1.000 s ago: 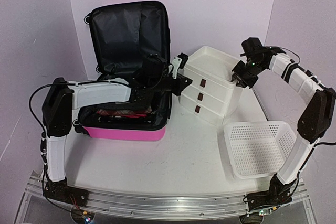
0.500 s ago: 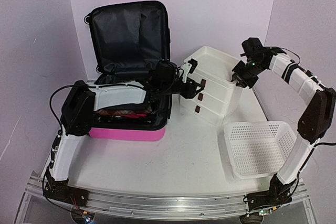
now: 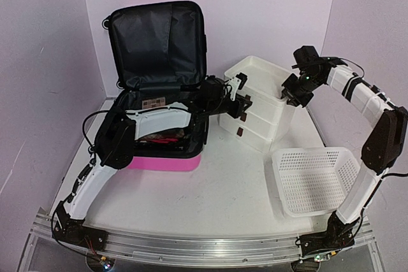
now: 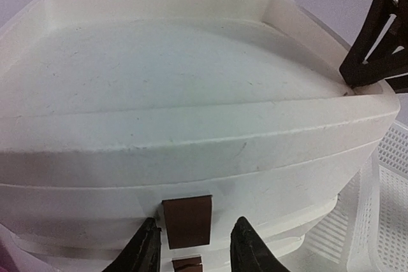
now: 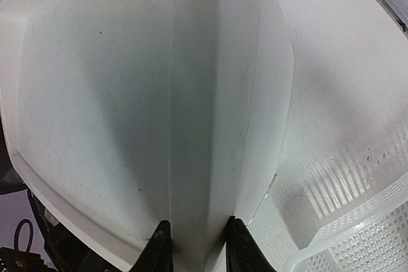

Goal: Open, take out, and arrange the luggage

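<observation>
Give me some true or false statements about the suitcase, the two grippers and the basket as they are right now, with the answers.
1. The luggage lies open with its lid standing upright. True.
2. The left gripper is clamped on the luggage's zip band. False: it is open, with its fingers on either side of a brown handle on the drawer stack.
3. The right gripper is shut on the drawer stack's top rim. True.
4. The mesh basket holds folded clothes. False: nothing lies in it.
</observation>
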You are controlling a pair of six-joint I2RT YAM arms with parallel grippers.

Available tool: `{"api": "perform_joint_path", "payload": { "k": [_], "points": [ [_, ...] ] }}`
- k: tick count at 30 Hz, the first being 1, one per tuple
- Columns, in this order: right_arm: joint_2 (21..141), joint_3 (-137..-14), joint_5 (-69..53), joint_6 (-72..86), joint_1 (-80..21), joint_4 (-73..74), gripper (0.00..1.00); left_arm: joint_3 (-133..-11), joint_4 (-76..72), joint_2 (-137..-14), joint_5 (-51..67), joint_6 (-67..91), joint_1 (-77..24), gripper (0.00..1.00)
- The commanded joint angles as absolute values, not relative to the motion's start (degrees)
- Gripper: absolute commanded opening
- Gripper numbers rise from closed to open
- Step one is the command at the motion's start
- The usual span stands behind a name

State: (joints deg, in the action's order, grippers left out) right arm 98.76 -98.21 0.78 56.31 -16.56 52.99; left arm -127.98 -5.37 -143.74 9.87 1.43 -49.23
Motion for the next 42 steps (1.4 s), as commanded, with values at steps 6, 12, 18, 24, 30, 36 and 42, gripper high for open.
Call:
{"api": "perform_joint_path", "payload": {
  "k": [6,12,18,24,30,36,42],
  "points": [
    [97.4,-97.5,-5.9,57.2,-19.5,51.4,0.0,-136.5,-8.4,-146.8,7.2,2.6,-49.5,0.15],
    [97.6,-97.7,-4.8,58.0,-19.5,50.9,0.0,-132.9,-8.3,-142.7,6.7,2.8,-49.6,0.0],
    [97.6,-97.8,-2.3,57.9,-19.6,50.6,0.0,-122.9,-8.3,-133.8,8.8,3.5,-49.9,0.0],
    [98.5,-98.2,-1.7,58.0,-19.6,50.2,0.0,-110.6,-8.2,-123.2,12.2,5.3,-50.1,0.0],
    [98.6,-98.4,-0.7,58.2,-19.6,50.0,0.0,-100.4,-7.1,-115.8,17.1,9.4,-50.1,0.0],
    [98.1,-98.2,-0.3,58.1,-19.5,49.9,0.0,-91.3,-6.2,-108.9,20.4,12.4,-50.1,0.04],
    [98.0,-98.2,-0.8,57.2,-19.6,49.8,0.0,-84.2,0.4,-97.1,19.3,10.2,-49.0,0.53]
  ]
}}
